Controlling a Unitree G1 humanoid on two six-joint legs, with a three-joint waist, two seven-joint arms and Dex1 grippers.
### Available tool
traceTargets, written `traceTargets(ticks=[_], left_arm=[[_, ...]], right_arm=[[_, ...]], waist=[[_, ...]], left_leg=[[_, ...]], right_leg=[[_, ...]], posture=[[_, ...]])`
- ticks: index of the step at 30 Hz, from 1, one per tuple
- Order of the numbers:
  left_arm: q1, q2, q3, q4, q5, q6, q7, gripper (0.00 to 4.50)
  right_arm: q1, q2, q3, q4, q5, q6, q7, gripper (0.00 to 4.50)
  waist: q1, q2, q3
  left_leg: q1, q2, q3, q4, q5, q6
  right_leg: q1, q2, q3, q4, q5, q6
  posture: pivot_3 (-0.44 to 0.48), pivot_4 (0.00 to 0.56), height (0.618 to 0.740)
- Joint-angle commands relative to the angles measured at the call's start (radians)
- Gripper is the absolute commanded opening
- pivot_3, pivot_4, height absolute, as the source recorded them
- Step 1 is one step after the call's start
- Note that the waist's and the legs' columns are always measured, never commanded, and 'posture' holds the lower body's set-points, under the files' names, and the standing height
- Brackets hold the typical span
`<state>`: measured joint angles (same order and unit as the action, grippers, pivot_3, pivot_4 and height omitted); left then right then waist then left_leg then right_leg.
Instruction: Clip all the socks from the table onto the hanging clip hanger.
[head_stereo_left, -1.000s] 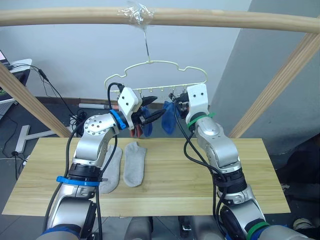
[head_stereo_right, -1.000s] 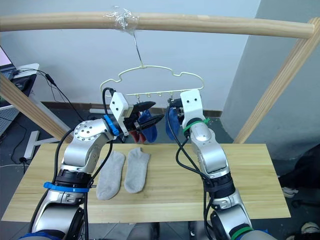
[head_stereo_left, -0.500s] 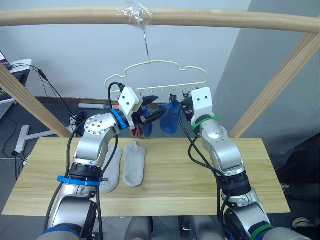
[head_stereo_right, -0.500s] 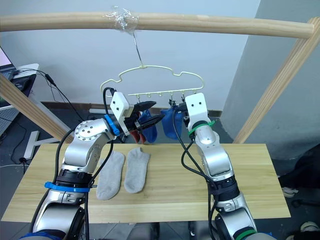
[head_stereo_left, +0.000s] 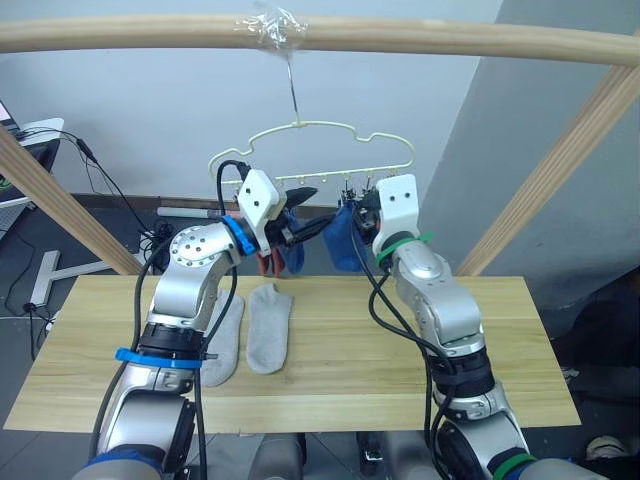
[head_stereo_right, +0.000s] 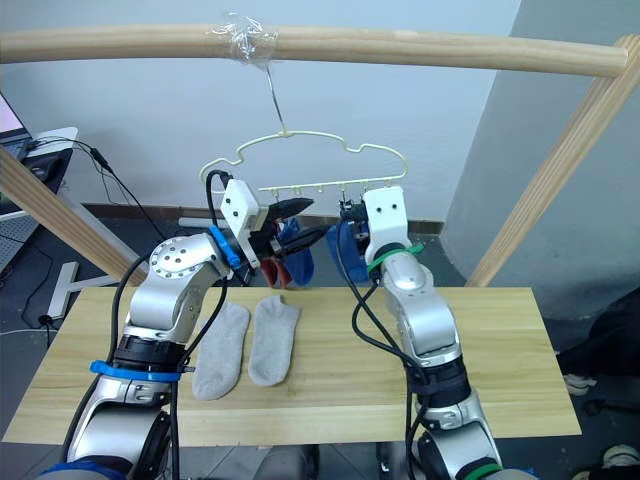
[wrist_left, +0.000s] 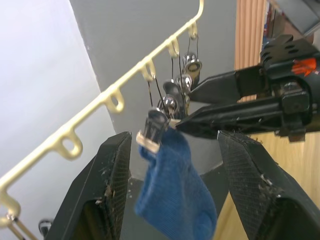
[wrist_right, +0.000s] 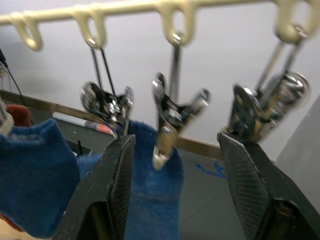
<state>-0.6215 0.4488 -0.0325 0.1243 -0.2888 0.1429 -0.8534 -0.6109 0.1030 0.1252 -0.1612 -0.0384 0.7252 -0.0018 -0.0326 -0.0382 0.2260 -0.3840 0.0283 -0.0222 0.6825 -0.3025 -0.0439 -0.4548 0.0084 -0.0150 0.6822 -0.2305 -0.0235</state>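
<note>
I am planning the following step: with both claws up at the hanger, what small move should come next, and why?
Probably move the right claw slightly at the clips holding the blue sock, then close it. It and the left claw are open and empty, blue socks already hang from the clip hanger, and the grey ones lie on the table beneath the left arm.

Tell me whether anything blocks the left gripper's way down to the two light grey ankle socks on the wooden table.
Nothing visible does. The left gripper is up by the pale-yellow clip hanger, and the two light grey socks lie flat side by side on the table below it, uncovered, with open tabletop around them.
</note>
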Motion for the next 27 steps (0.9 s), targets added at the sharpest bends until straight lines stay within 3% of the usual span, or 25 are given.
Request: traceTargets(ticks=[1, 3, 15, 22, 27], left_arm=[[-0.017, 0.000, 0.015, -0.032, -0.003, -0.008, 0.007, 2.85], [-0.017, 0.000, 0.014, -0.032, -0.002, -0.007, 0.008, 2.85], [-0.023, -0.005, 0.032, -0.056, -0.059, 0.050, -0.001, 2.85], [-0.019, 0.049, 0.034, -0.128, -0.170, 0.181, -0.119, 2.85], [-0.024, 0.074, 0.029, -0.123, -0.162, 0.191, -0.146, 2.85]], right_arm=[[-0.022, 0.014, -0.009, -0.011, 0.004, -0.029, -0.013, 2.35], [-0.026, 0.017, -0.009, -0.007, 0.005, -0.030, -0.011, 1.86], [-0.050, 0.014, -0.003, 0.018, -0.008, -0.054, -0.025, 1.86], [-0.073, 0.021, -0.005, 0.053, -0.013, -0.076, -0.027, 1.86], [-0.092, 0.034, -0.010, 0.071, -0.007, -0.088, -0.026, 1.86]], waist=[[0.000, 0.000, 0.000], [0.000, 0.000, 0.000], [0.000, 0.000, 0.000], [-0.002, 0.000, 0.000], [-0.001, 0.000, 0.000]], left_leg=[[0.000, 0.000, 0.000, 0.000, 0.000, 0.000], [0.000, 0.000, 0.000, 0.000, 0.000, 0.000], [0.000, 0.000, 0.000, 0.000, 0.000, 0.000], [0.000, 0.000, 0.000, 0.000, 0.000, 0.000], [0.000, 0.000, 0.000, 0.000, 0.000, 0.000]], right_leg=[[0.000, 0.000, 0.000, 0.000, 0.000, 0.000], [0.000, 0.000, 0.000, 0.000, 0.000, 0.000], [0.000, 0.000, 0.000, 0.000, 0.000, 0.000], [0.000, 0.000, 0.000, 0.000, 0.000, 0.000], [0.000, 0.000, 0.000, 0.000, 0.000, 0.000]], posture=[[-0.040, 0.203, 0.701], [-0.040, 0.203, 0.701], [-0.040, 0.203, 0.701], [-0.040, 0.203, 0.701], [-0.036, 0.204, 0.701]])
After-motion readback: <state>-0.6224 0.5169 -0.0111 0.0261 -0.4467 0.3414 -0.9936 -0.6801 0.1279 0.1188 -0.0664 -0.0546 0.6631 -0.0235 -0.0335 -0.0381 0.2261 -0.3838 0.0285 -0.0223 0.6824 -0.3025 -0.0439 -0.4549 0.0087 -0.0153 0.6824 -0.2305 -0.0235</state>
